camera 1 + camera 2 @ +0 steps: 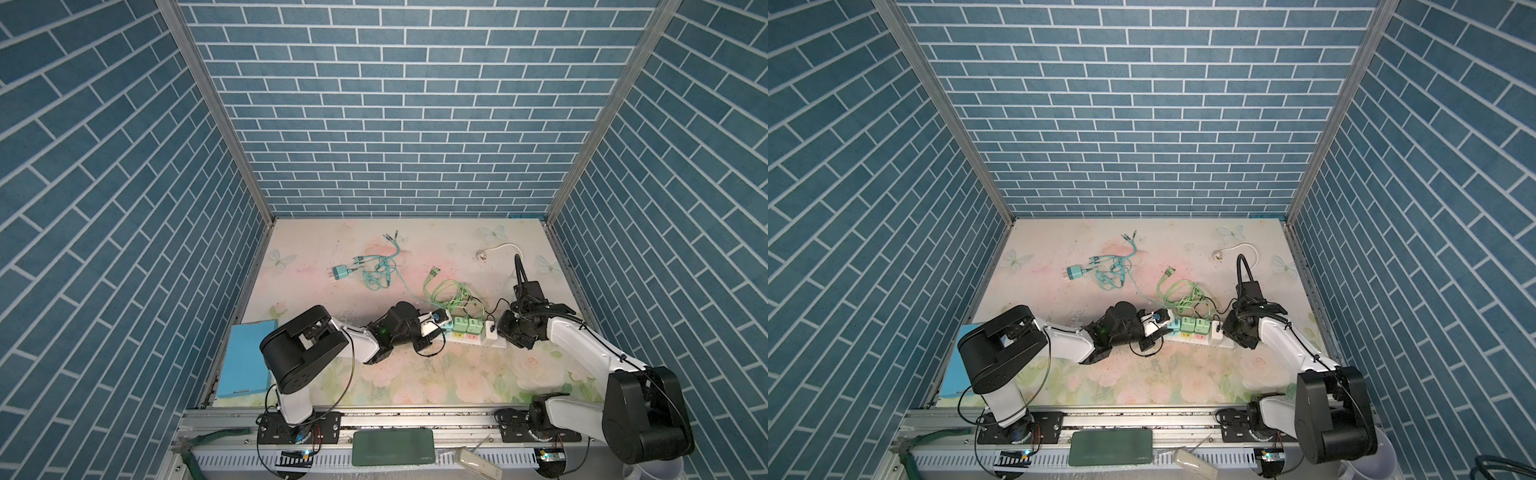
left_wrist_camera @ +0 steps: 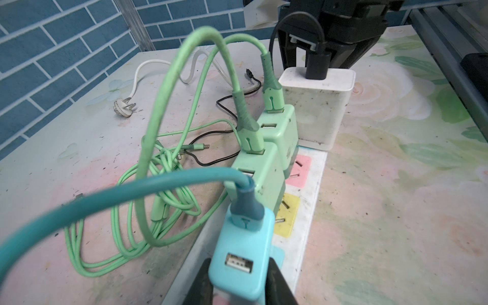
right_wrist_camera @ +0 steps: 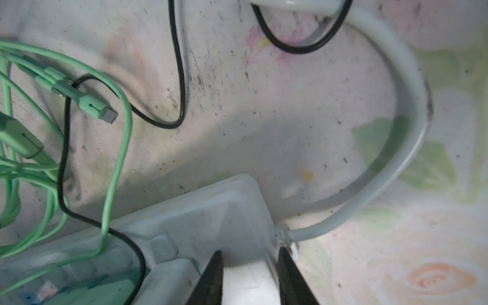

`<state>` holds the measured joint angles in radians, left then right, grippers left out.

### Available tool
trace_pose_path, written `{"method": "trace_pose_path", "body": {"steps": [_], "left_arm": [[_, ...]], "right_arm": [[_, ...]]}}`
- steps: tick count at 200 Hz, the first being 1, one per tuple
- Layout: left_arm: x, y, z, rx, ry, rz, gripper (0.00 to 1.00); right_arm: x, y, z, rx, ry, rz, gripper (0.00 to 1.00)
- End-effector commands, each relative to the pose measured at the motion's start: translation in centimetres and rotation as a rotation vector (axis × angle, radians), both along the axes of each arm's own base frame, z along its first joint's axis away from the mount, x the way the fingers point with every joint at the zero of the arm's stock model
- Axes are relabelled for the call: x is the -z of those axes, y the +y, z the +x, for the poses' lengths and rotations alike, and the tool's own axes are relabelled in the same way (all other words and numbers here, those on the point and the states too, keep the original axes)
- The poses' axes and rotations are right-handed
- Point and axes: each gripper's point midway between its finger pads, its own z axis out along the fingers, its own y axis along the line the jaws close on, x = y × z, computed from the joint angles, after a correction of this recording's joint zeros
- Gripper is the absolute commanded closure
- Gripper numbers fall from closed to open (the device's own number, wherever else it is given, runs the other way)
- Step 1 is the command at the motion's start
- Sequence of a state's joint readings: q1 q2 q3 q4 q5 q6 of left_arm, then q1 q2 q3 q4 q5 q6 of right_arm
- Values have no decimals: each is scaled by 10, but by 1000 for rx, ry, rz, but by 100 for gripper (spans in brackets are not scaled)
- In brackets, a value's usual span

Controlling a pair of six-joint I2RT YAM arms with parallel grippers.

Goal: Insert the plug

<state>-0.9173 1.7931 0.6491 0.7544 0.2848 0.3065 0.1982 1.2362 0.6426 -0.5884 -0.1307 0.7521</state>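
Observation:
My left gripper (image 2: pixel 239 266) is shut on the light blue plug (image 2: pixel 237 245), a USB charger with a teal cable in its top. It holds the plug over the blue socket patch (image 2: pixel 278 254) on the white power strip (image 2: pixel 309 211); the prongs are hidden. In both top views the left gripper (image 1: pixel 436 323) (image 1: pixel 1160 321) sits over the strip (image 1: pixel 469 338) (image 1: pixel 1200 340). My right gripper (image 3: pixel 249 260) (image 1: pixel 505 332) straddles the strip's right end (image 3: pixel 211 211), by the cable outlet, one finger on each side.
Two green chargers (image 2: pixel 264 169) (image 2: pixel 282 126) and a white charger (image 2: pixel 317 105) stand plugged in the strip, trailing green and black cables (image 1: pixel 449 291). A teal charger with cables (image 1: pixel 341 273) and the strip's white wall plug (image 1: pixel 482 254) lie farther back. A blue box (image 1: pixel 245 357) sits left.

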Motion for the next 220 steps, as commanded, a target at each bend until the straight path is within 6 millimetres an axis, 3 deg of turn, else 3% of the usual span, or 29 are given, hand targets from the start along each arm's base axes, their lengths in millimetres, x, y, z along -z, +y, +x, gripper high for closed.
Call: {"method": "trace_pose_path", "body": {"steps": [1,48,88,120,129,166,190,197,220], "left_arm": [[112,68,-41,-67,229,395,70],[102,72,-32,-122,218,421,47],[83,74,-23,-176,191,397,39],[56,81,-7,-285,160,352,30],[47,88,1,-348,147,341,22],[8,122,22,-535,121,287,18],[-21,155,49,-716,188,245,10],[-30,164,57,-765,198,234,4],[-70,189,86,-895,170,221,3]], "right_arm": [[13,21,-26,-28,121,88,63],[10,23,-22,-41,108,94,59],[0,20,-16,-53,83,82,55],[-7,14,-14,-48,59,64,54],[-10,13,-13,-45,52,62,53],[-26,5,-8,-24,1,39,50],[-37,2,-3,-25,-27,31,48],[-40,0,-1,-26,-31,21,48],[-46,-9,4,-20,-51,-21,47]]}}
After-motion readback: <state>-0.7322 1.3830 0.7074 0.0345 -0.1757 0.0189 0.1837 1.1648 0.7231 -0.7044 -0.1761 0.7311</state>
